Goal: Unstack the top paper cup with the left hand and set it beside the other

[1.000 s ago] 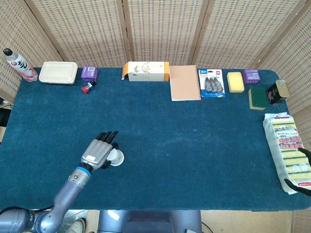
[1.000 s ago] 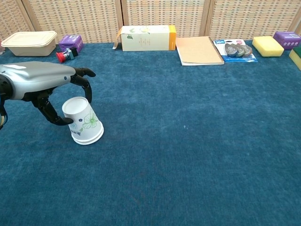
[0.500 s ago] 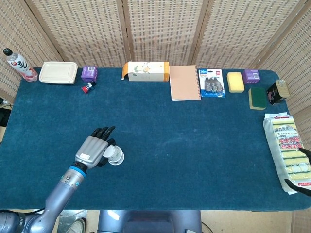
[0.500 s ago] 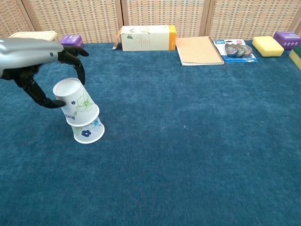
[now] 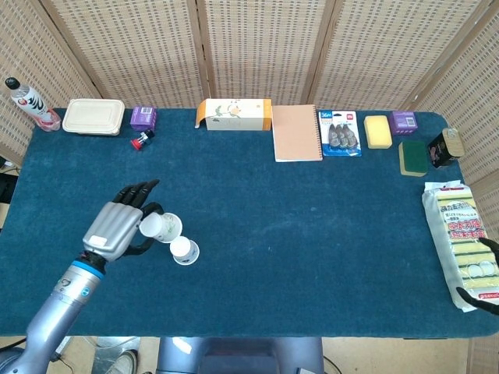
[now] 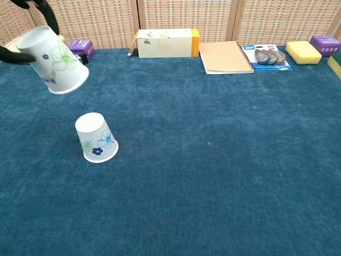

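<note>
My left hand [image 5: 115, 228] grips green-flower cup [image 6: 53, 61], lifted, tilted, empty; blue-flower cup [image 6: 96, 137] inverted on worktop [image 5: 312, 234] just right of it. Readable writing: "36m" on the blister pack.

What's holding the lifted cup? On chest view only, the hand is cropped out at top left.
Observer: The left hand grips the lifted cup from the side, between its thumb and index finger.
Operator: Where's the right hand? Not in my frame at all.
Observer: The right hand is at the table's right edge. Only dark fingertips show, over the sponge pack.
Operator: Is it holding the pack?
Observer: No, it is open above the pack.
Operator: Anything left of the food box?
Observer: A bottle stands left of the food box, at the back left corner.
</note>
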You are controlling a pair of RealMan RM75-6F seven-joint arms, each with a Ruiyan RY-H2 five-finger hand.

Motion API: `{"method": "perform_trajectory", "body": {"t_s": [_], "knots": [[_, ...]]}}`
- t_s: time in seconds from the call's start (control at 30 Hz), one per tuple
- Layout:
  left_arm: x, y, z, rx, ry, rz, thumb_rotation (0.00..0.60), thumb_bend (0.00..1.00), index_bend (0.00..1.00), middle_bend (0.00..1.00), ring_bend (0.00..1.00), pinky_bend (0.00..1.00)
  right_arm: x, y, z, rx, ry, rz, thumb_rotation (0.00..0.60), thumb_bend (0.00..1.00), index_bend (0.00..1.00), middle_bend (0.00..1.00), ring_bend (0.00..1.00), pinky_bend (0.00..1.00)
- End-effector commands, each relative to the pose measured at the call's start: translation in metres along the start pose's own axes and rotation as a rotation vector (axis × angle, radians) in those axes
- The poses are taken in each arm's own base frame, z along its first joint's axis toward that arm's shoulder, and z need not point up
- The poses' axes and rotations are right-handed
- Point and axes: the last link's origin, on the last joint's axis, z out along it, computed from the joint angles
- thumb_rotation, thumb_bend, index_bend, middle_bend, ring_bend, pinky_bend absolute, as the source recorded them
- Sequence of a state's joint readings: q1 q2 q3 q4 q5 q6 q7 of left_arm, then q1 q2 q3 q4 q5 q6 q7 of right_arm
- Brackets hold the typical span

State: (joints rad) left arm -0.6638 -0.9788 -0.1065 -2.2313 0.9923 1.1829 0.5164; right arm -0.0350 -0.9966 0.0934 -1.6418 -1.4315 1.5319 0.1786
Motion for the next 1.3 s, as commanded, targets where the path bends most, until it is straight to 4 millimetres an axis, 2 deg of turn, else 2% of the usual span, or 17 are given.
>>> {"method": "perform_trajectory", "body": {"t_s": [0.03, 0.3, 0.4, 0.6, 0.83, 1.3], "knots": [[-0.001, -0.015, -0.003, 0.021, -0.021, -0.008, 0.6, 0.27, 0.35, 0.0, 0.0, 0.07, -0.001, -0.001, 0.0, 0.002, -0.003, -0.001, 0.6, 0.1, 0.16, 0.02, 0.0, 0.0], [-0.045, -0.058, 0.003, 0.094, -0.127, -0.042, 0.6, 0.27, 0.35, 0.0, 0.0, 0.07, -0.003, -0.003, -0.001, 0.008, -0.01, -0.004, 0.6, 0.1, 0.16, 0.02, 0.0, 0.0], [-0.064, -0.062, 0.008, 0.097, -0.166, -0.035, 0.6, 0.27, 0.35, 0.0, 0.0, 0.07, -0.004, -0.004, 0.0, 0.01, -0.015, -0.008, 0.6, 0.1, 0.16, 0.02, 0.0, 0.0], [-0.087, -0.057, 0.018, 0.075, -0.202, -0.038, 0.6, 0.27, 0.35, 0.0, 0.0, 0.07, -0.004, -0.004, -0.001, 0.011, -0.018, -0.009, 0.6, 0.1, 0.16, 0.02, 0.01, 0.0], [-0.098, -0.051, 0.024, 0.073, -0.206, -0.015, 0.6, 0.27, 0.35, 0.0, 0.0, 0.07, -0.004, -0.003, 0.0, 0.007, -0.021, -0.003, 0.6, 0.1, 0.16, 0.02, 0.01, 0.0], [-0.101, -0.041, 0.032, 0.074, -0.202, 0.024, 0.6, 0.27, 0.35, 0.0, 0.0, 0.07, -0.001, -0.001, 0.0, 0.004, -0.016, 0.013, 0.6, 0.1, 0.16, 0.02, 0.01, 0.0]]}}
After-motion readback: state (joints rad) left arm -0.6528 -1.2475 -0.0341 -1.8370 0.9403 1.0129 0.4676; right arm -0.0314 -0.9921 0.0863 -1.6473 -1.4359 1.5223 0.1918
